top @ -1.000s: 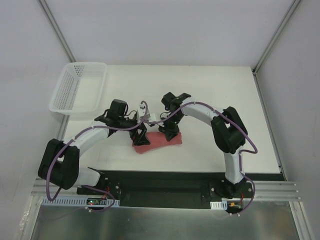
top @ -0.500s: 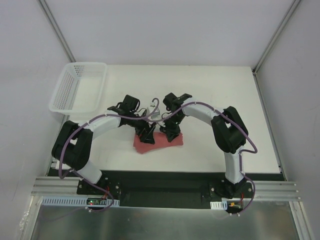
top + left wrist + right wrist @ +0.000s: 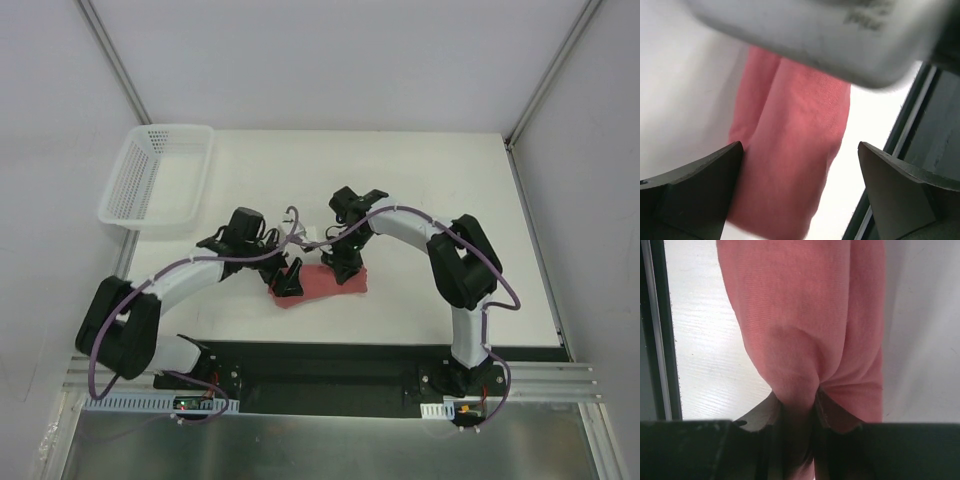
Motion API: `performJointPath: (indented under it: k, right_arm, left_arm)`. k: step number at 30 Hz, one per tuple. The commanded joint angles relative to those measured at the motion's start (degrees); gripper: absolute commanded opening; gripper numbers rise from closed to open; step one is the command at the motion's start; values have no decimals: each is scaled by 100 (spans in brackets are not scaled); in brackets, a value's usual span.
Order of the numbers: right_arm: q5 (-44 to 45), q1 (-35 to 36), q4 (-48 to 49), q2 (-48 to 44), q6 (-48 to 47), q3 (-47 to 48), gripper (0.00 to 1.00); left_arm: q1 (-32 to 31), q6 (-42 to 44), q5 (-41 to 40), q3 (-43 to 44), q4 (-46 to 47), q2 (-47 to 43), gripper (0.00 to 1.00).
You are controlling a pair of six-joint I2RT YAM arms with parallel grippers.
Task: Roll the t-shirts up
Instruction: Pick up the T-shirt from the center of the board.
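At the far left corner of the table [image 3: 450, 190] sits a white perforated basket [image 3: 155, 175], well apart from everything else and hanging partly over the table's left edge. Moving right, the left arm [image 3: 190, 275] reaches in low from its base. The left gripper [image 3: 288, 278] hangs over the left end of the t-shirt [image 3: 322, 284] with its jaws spread wide and nothing held between them. In its own wrist camera the two dark fingers [image 3: 695, 192] stand far apart, and the salmon-red cloth [image 3: 792, 150] lies on the white surface in the gap between them. I cannot tell whether the tips touch the fabric.

The t-shirt is gathered into a short, thick bundle near the front middle of the table, just behind the black base plate [image 3: 330, 360], lying roughly crosswise between the two grippers. It looks soft and plain, with a long fold running down it.

Further right, the right gripper [image 3: 347, 268] comes down on the bundle's right part. Its jaws are pinched nearly together on a ridge of the cloth. The right wrist camera shows this plainly: the fabric [image 3: 800, 315] draws into a tight pucker where the right gripper [image 3: 797, 407] clamps it. The right arm [image 3: 455, 260] arches back from there to its base at the near right.
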Motion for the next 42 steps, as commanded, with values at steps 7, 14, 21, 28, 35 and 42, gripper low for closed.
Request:
performJointPath:
  k: [7, 14, 21, 28, 35, 42]
  right_arm:
    - [27, -30, 134, -261, 254, -115, 8]
    - [273, -118, 107, -973, 201, -273, 2]
    - [379, -127, 608, -1773, 350, -476, 1]
    - [563, -48, 565, -2010, 79, -388, 2]
    - [572, 13, 432, -2212, 8, -352, 2]
    - [546, 75, 678, -2476, 236, -300, 2]
  left_arm:
    - [44, -130, -815, -475, 424, -1795, 99]
    - [220, 668, -1036, 323, -1412, -2456, 99]
    - [211, 2392, -746, -387, -1168, -4091, 99]
    - [203, 1243, -184, 87, -431, -3126, 99]
    - [-105, 714, -96, -256, 1064, -2651, 99]
    - [-500, 626, -34, -563, 1671, -2264, 99]
